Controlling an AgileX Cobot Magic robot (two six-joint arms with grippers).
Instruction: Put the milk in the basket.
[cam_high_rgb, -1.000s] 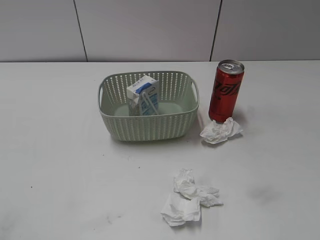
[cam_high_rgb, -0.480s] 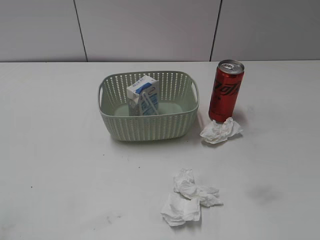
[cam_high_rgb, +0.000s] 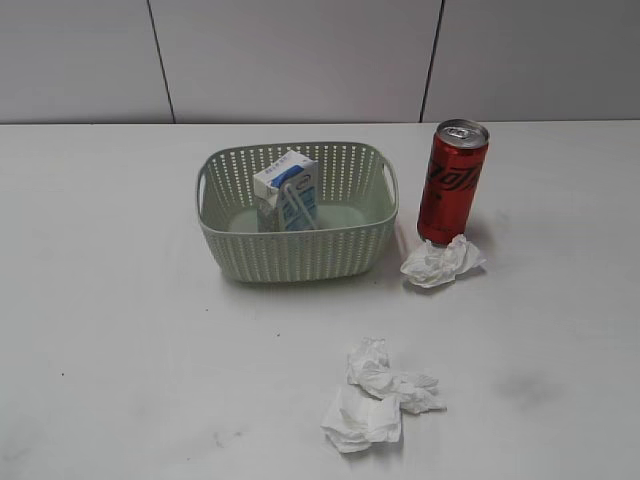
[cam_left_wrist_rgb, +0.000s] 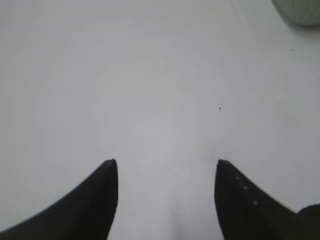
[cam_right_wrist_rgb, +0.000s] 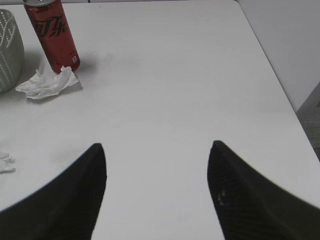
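The milk (cam_high_rgb: 287, 191), a small white and blue carton with a white straw on its side, stands upright inside the pale green basket (cam_high_rgb: 300, 254) at the middle back of the table. A corner of the basket shows in the left wrist view (cam_left_wrist_rgb: 300, 11) and its side in the right wrist view (cam_right_wrist_rgb: 9, 55). My left gripper (cam_left_wrist_rgb: 165, 162) is open and empty over bare table. My right gripper (cam_right_wrist_rgb: 157, 146) is open and empty over bare table, to the right of the can. Neither gripper shows in the exterior view.
A tall red soda can (cam_high_rgb: 452, 180) stands right of the basket, with a crumpled tissue (cam_high_rgb: 441, 262) at its foot; both show in the right wrist view (cam_right_wrist_rgb: 52, 32) (cam_right_wrist_rgb: 48, 82). More crumpled tissue (cam_high_rgb: 377, 398) lies near the front. The table's right edge (cam_right_wrist_rgb: 272, 70) is near.
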